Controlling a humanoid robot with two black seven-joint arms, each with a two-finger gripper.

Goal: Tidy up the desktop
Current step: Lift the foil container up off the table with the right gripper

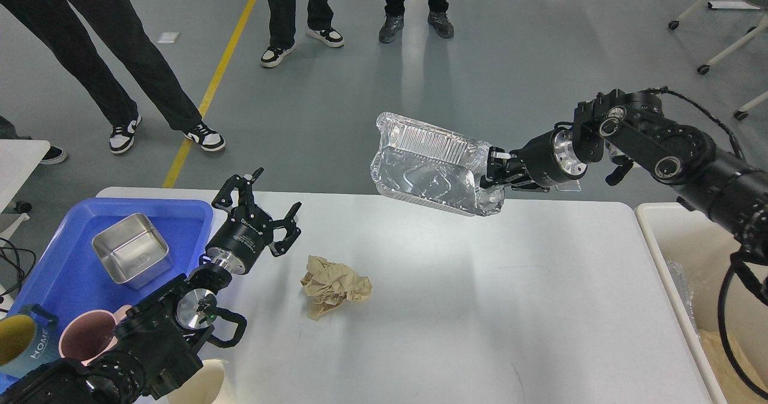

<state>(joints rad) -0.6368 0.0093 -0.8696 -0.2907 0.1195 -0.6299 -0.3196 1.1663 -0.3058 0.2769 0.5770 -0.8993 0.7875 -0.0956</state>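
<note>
The desktop (468, 320) is a wide white-grey tabletop filling the lower middle of the head view. A crumpled brown paper ball (333, 285) lies on it, left of centre. My left gripper (261, 205) hovers open just left of and beyond the paper, holding nothing. My right gripper (493, 171) is shut on the right rim of a shiny foil tray (429, 173), which hangs tilted in the air above the table's far edge.
A blue plastic tray (66, 272) at the left holds a steel square container (129, 257), a pink mug (90, 338) and a yellow-blue mug (21, 347). A cream bin (684, 242) stands at the table's right end. People's legs (108, 62) stand beyond.
</note>
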